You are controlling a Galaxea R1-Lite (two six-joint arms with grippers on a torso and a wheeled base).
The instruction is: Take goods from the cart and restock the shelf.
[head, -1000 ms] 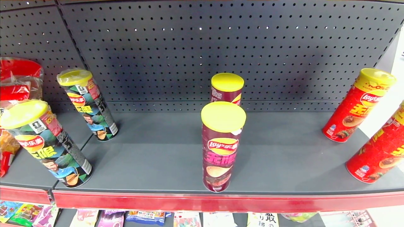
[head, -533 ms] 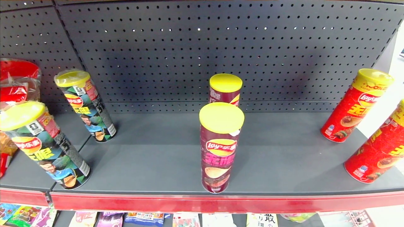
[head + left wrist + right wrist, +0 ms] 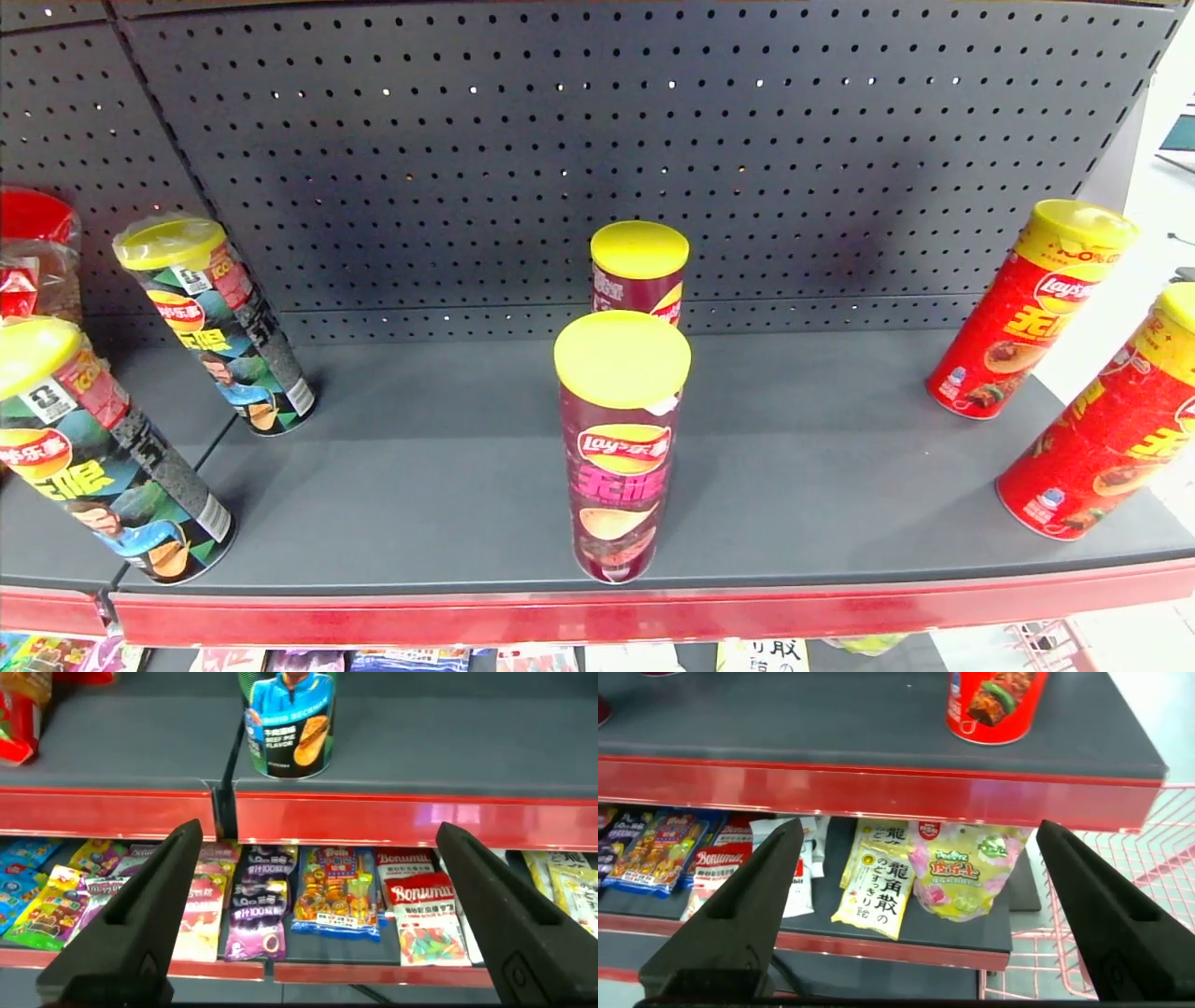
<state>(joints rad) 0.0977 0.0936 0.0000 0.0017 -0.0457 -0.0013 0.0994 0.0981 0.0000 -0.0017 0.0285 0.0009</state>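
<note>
Head camera is panning right — left gripper (image 3: 318, 826) and right gripper (image 3: 920, 824) are hanging, jaws wide and empty, facing a red-lipped grey metal shelf (image 3: 420, 737).

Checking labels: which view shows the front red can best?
Head view: the front red can stands nearly whole, lid and label. The right wrist view catches its base; the left wrist view faces the dark can.

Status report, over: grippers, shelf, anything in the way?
Left gripper open, empty. Right gripper open, empty. Shelf holds chip cans, wide gaps between. Nothing seen in the way.
</note>
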